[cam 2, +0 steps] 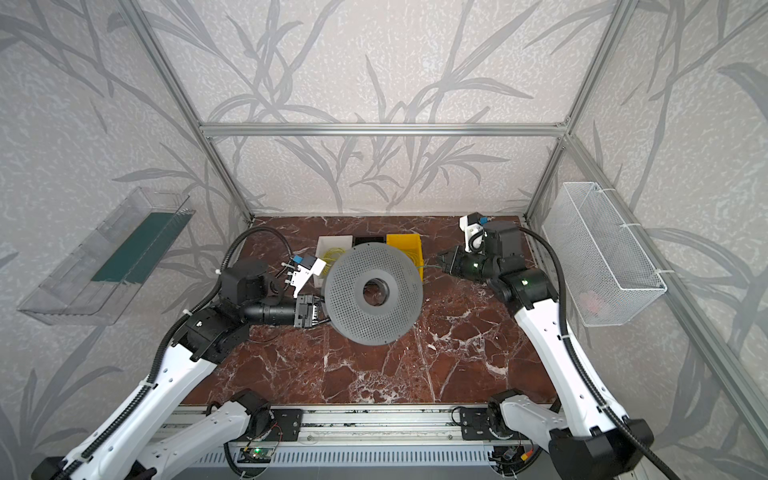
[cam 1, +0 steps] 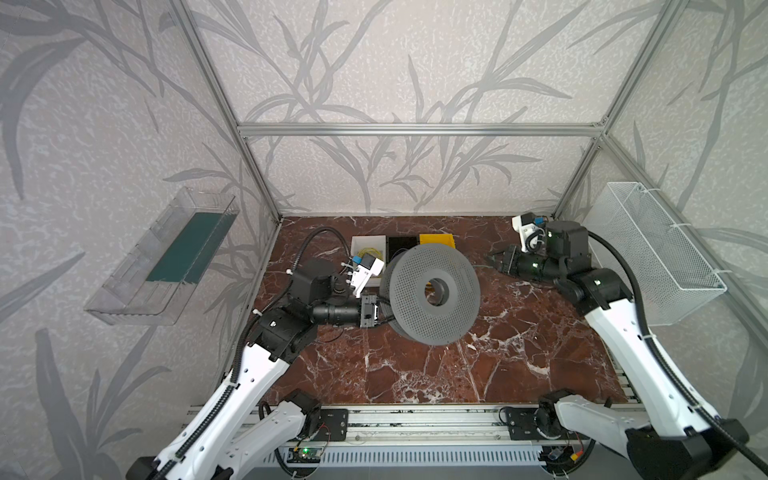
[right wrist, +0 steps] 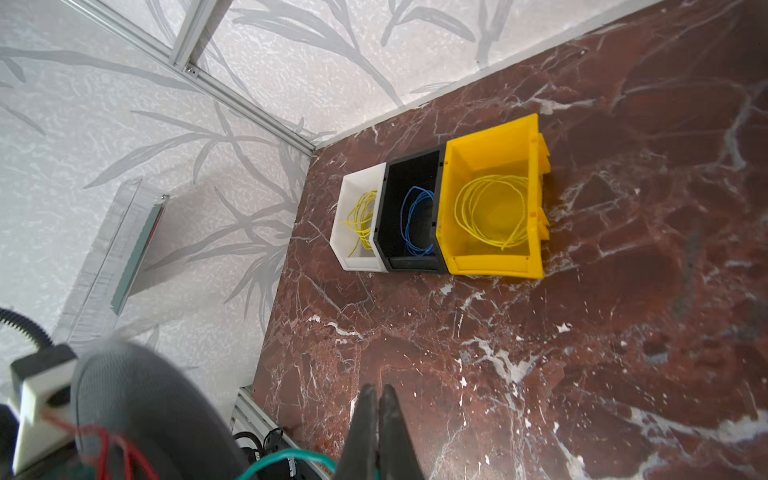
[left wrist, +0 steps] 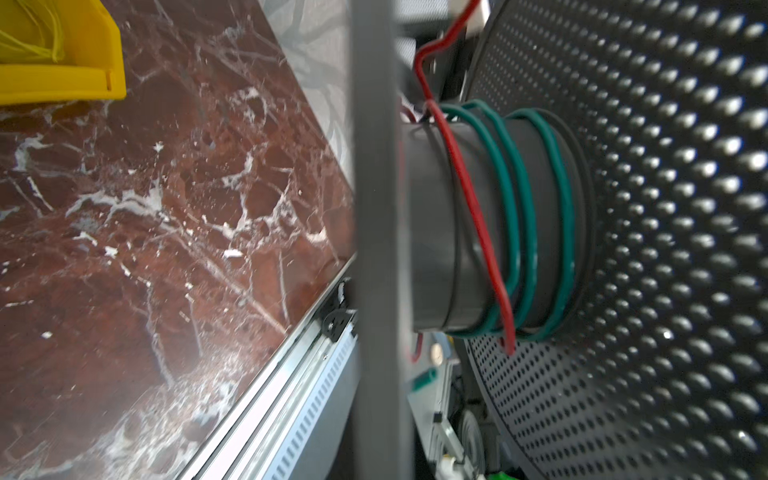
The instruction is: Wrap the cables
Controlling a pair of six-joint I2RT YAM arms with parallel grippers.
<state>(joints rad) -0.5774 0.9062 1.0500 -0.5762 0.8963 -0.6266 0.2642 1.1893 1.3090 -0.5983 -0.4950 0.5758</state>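
Two arms stand over a red-brown marble tabletop (cam 1: 498, 353), enclosed by an aluminium frame (cam 1: 415, 129) and grey leaf-patterned walls (cam 1: 374, 62). A clear tray (cam 1: 166, 266) hangs on the wall outboard of the left gripper. A white wire basket (cam 1: 665, 266) hangs on the wall outboard of the right gripper.

Left gripper (cam 1: 376, 311): jaws closed down on the edge of a grey perforated spool (cam 1: 440, 316), which is tilted and lies between the two grippers. Its fingers do not show in the wrist view. The green wire (left wrist: 525, 216) is wound in several turns round the spool's hub, directly ahead of this gripper. One red wire (left wrist: 469, 191) crosses over the turns.

Right gripper (right wrist: 378, 390): fingers pressed fully together, just beside the spool and apart from it. A stretch of the green wire reaches the fingers near their base; whether it is pinched cannot be told. Ahead of the fingertips three bins stand touching in a row on the tabletop:
- a white bin (right wrist: 357, 262) with a yellow coil (right wrist: 361, 220);
- a black bin (right wrist: 415, 265) with a blue coil (right wrist: 415, 220);
- a yellow bin (right wrist: 490, 266) with a second yellow coil (right wrist: 461, 208).
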